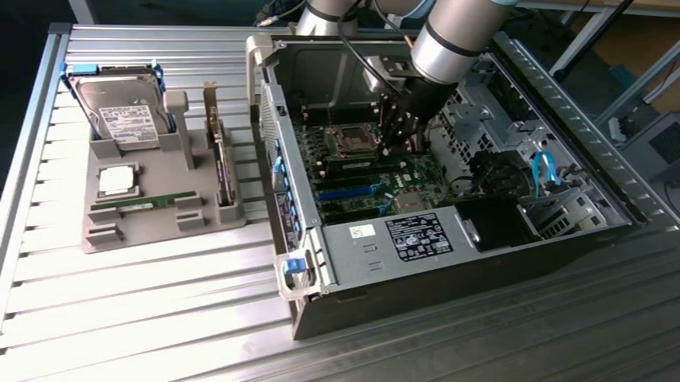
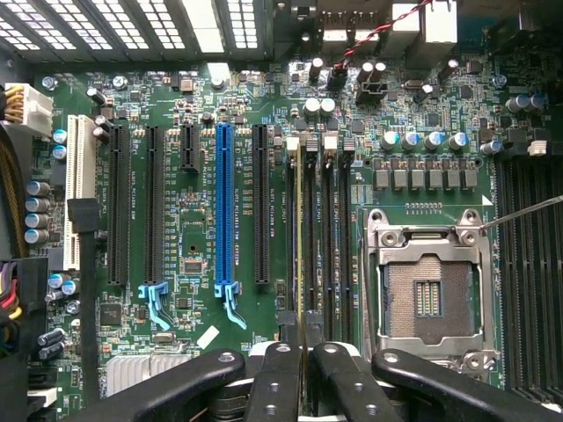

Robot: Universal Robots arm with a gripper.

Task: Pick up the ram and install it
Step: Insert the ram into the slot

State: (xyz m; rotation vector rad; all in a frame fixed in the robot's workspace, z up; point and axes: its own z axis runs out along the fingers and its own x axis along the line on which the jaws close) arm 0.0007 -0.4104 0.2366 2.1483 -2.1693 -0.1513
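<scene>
My gripper (image 1: 400,143) reaches down into the open computer case (image 1: 318,263), over the motherboard (image 2: 185,220). In the wrist view the gripper (image 2: 304,356) is shut on the ram (image 2: 303,246), a thin stick seen edge-on. The stick lies along one of the black memory slots (image 2: 322,237), beside the empty processor socket (image 2: 428,294). Whether it is pressed fully into the slot cannot be told. Another green ram stick (image 1: 139,204) lies in the grey tray (image 1: 159,235) at the exterior view's left.
The tray also holds a hard drive (image 1: 119,115), a square silver processor (image 1: 117,181) and an upright dark expansion card (image 1: 220,159). Inside the case are a blue slot (image 2: 224,211), black card slots (image 2: 119,207), a power supply (image 1: 420,235) and blue cables (image 1: 544,171).
</scene>
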